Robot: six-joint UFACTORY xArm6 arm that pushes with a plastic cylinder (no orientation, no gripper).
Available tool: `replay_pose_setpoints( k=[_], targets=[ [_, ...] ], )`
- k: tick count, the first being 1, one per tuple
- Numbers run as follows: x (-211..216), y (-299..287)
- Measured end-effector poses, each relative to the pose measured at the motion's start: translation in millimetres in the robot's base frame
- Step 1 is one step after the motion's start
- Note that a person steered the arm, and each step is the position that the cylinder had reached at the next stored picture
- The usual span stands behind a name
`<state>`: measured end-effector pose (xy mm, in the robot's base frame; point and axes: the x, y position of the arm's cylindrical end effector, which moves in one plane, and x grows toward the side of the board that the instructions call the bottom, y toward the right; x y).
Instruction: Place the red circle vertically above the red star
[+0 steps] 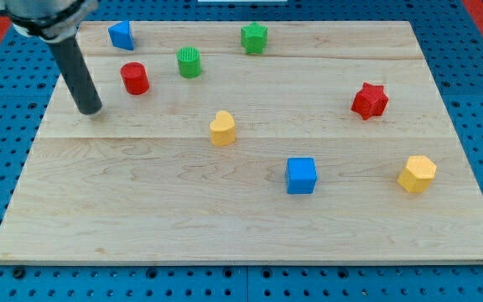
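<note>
my tip [90,109] has no jaws, so nothing is grasped; it rests near the board's left edge, just left of and below the red circle [134,78]; the red star [369,101] sits near the right edge; approach step, i judge; next, a long rightward push, clearing the green circle [189,62].

The arm [49,17] is cut off by the view's top edge, so only its grey collar and the dark rod below it show. The blue perforated base [476,50] under the board runs out of view on every side (red patches at both top corners are cropped too, and what they are cannot be told). The blue block [121,34] near the rod has a shape too small to make out.
</note>
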<state>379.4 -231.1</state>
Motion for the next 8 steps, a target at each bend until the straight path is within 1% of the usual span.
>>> replay_pose_setpoints(
  k=[2, 4, 5, 7, 8],
  targets=[
    [-54.1, 19.5],
    [-53.6, 178.5],
    [-53.6, 200.6],
    [-53.0, 150.4],
    [-39.7, 145.8]
  ],
)
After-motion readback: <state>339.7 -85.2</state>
